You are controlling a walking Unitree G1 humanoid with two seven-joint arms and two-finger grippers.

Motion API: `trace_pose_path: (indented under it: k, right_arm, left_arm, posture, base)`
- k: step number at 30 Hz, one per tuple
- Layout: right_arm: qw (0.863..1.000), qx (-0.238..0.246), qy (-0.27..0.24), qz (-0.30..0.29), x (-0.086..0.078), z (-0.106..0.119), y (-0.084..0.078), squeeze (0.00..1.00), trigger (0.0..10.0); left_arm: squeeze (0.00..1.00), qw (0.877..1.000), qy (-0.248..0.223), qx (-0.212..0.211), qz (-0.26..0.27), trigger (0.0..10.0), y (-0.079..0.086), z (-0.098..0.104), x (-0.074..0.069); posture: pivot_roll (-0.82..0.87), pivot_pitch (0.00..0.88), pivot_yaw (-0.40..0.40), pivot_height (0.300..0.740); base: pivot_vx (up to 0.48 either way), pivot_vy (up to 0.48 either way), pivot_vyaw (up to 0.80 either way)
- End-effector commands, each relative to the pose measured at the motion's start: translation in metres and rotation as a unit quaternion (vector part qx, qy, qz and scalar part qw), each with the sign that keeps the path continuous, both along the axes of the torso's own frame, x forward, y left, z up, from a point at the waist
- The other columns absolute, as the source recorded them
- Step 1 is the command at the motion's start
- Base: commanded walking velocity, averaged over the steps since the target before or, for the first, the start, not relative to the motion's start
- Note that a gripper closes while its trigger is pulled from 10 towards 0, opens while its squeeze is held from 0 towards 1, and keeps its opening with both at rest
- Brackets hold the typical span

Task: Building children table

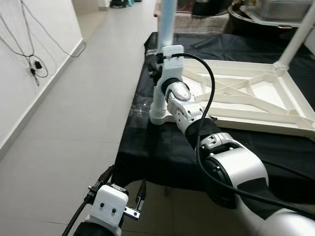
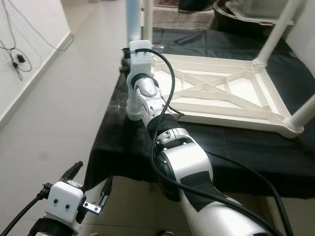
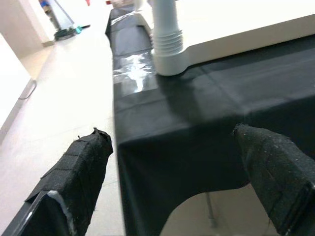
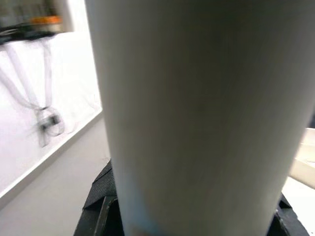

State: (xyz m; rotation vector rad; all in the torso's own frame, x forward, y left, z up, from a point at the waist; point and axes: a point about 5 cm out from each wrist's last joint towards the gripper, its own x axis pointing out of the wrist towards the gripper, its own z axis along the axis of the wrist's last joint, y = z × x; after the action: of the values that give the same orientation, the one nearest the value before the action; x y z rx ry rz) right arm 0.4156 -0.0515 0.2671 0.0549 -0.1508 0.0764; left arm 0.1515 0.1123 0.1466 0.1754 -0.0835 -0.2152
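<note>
- Your right gripper clamps the pale-blue table leg, upright in the upturned tabletop's corner socket.
- Left gripper hangs open in front of the tabletop (idle).
- Three legs look fitted; the fourth is in your right gripper.

I count one white table top lying upside down on one black cloth, with four legs standing up from its corners: a pale blue one at the near left corner, a white one at the far left, a white one at the far right, and a white one at the near right edge of my right eye view. On my side I count two silver arms, each ending in one gripper with two black fingers. On the left wall I see one cluster of cables.
</note>
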Motion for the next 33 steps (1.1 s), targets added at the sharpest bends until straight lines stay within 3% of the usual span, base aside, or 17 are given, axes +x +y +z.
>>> trace_pose_path:
  k: [1, 2, 3, 5, 8, 9, 11, 12, 16, 19, 26, 33]
  right_arm:
    - [0.995, 0.03, 0.071, -0.067, 0.001, -0.036, -0.022, 0.0, 10.0]
    - [0.993, 0.029, 0.064, -0.093, 0.0, -0.036, -0.023, 0.0, 10.0]
    - [0.984, 0.017, 0.057, -0.168, -0.004, -0.037, -0.028, 0.0, 10.0]
    - [0.981, 0.014, 0.056, -0.186, -0.004, -0.037, -0.029, 0.0, 10.0]
    - [0.948, -0.026, 0.096, -0.304, -0.01, -0.043, -0.033, 0.0, 10.0]
    - [0.938, -0.019, 0.103, -0.332, -0.013, -0.044, -0.034, 0.0, 10.0]
    - [0.933, -0.011, 0.106, -0.344, -0.014, -0.045, -0.034, 0.0, 10.0]
    - [0.921, 0.009, 0.109, -0.374, -0.016, -0.043, -0.036, 0.0, 10.0]
    - [0.914, 0.017, 0.107, -0.39, -0.017, -0.04, -0.037, 0.0, 10.0]
    - [0.9, 0.026, 0.121, -0.417, -0.019, -0.041, -0.039, 0.0, 10.0]
    - [0.882, 0.03, 0.135, -0.452, -0.023, -0.044, -0.045, 0.0, 10.0]
    - [0.885, 0.031, 0.128, -0.447, -0.023, -0.045, -0.047, 0.0, 10.0]
  left_arm:
    - [0.0, 1.0, 0.016, 0.005, 0.003, 10.0, 0.001, -0.007, -0.001]
    - [0.0, 1.0, 0.017, 0.005, 0.003, 10.0, 0.001, -0.007, -0.001]
    - [0.0, 1.0, 0.017, 0.004, 0.003, 10.0, 0.001, -0.007, -0.001]
    - [0.0, 1.0, 0.017, 0.004, 0.003, 10.0, 0.001, -0.007, -0.001]
    - [0.0, 1.0, 0.017, 0.005, 0.003, 10.0, 0.002, -0.008, 0.0]
    - [0.0, 1.0, 0.017, 0.006, 0.003, 10.0, 0.002, -0.008, 0.0]
    - [0.0, 1.0, 0.018, 0.006, 0.004, 10.0, 0.002, -0.008, 0.0]
    - [0.0, 1.0, 0.018, 0.006, 0.004, 10.0, 0.002, -0.008, 0.0]
    - [0.0, 1.0, 0.018, 0.006, 0.004, 10.0, 0.002, -0.008, 0.0]
    - [0.0, 1.0, 0.018, 0.007, 0.001, 10.0, 0.002, -0.009, 0.0]
    - [0.0, 1.0, 0.015, 0.007, -0.001, 10.0, 0.002, -0.009, 0.001]
    - [0.0, 1.0, 0.015, 0.008, -0.006, 10.0, 0.002, -0.009, 0.001]
  posture:
    - [0.13, 0.185, -0.051, 0.74]
    - [0.13, 0.185, -0.051, 0.74]
    - [0.13, 0.185, -0.051, 0.74]
    - [0.13, 0.185, -0.051, 0.74]
    - [0.14, 0.176, -0.049, 0.74]
    - [0.14, 0.173, -0.051, 0.74]
    - [0.14, 0.173, -0.051, 0.74]
    - [0.14, 0.173, -0.051, 0.74]
    - [0.14, 0.173, -0.051, 0.74]
    - [0.14, 0.168, -0.05, 0.74]
    - [0.15, 0.155, -0.048, 0.74]
    - [0.15, 0.151, -0.048, 0.74]
  base:
    - [0.0, 0.0, 0.0]
    - [0.0, 0.0, 0.0]
    - [0.0, 0.0, 0.0]
    - [0.0, 0.0, 0.0]
    - [0.0, 0.0, 0.0]
    - [0.0, 0.0, 0.0]
    - [0.0, 0.0, 0.0]
    - [0.0, 0.0, 0.0]
    - [0.0, 0.0, 0.0]
    - [0.0, 0.0, 0.0]
    - [0.0, 0.0, 0.0]
    - [0.0, 0.0, 0.0]
